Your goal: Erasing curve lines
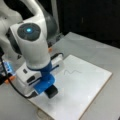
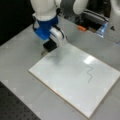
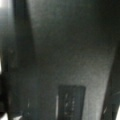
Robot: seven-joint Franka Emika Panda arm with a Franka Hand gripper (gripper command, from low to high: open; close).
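Claw (image 1: 51,91) beside curve lines (image 1: 72,72)

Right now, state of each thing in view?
curve lines: still fully drawn on the board, not erased.
whiteboard: flat on the table, one squiggle and a glare spot.
tool: over the board's corner, apart from the curve lines, dark block at its tip.
table: grey, carries the board.

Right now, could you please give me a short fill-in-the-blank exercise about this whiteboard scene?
1. The curve lines are drawn on a ____ board.
2. The gripper is over the board's ____, away from the lines.
3. The curve lines are ____ erased.

Missing words: white; edge; not yet
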